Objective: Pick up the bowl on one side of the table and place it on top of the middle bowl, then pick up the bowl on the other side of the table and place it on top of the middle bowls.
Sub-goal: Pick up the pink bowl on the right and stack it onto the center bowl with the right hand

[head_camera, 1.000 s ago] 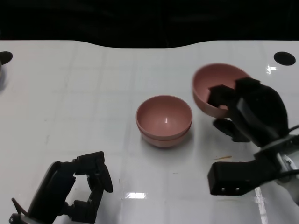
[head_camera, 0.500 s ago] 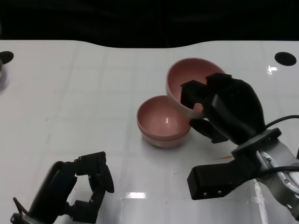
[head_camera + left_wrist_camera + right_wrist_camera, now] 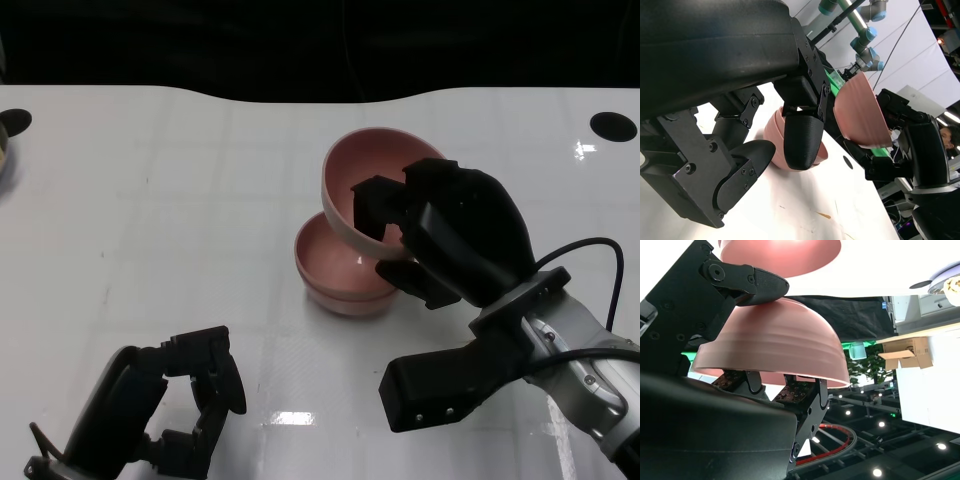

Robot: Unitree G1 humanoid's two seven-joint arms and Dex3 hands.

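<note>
While my right hand [image 3: 440, 240] pinches the rim of a pink bowl [image 3: 362, 185], fingers inside and thumb beneath the wall, that bowl hangs tilted in the air, overlapping the far right edge of the middle stack [image 3: 335, 275] on the table. To set it well, I judge I should level the bowl, centre it over the stack's mouth, lower until it seats, and only then let go, since a tilted drop could skid off the rim. My left hand [image 3: 180, 405] rests near the front edge, fingers curled in around nothing. Beyond lies a glossy white table [image 3: 180, 200], a dark hole [image 3: 610, 125] at its far right; the right wrist view shows a cardboard box [image 3: 907, 351].
</note>
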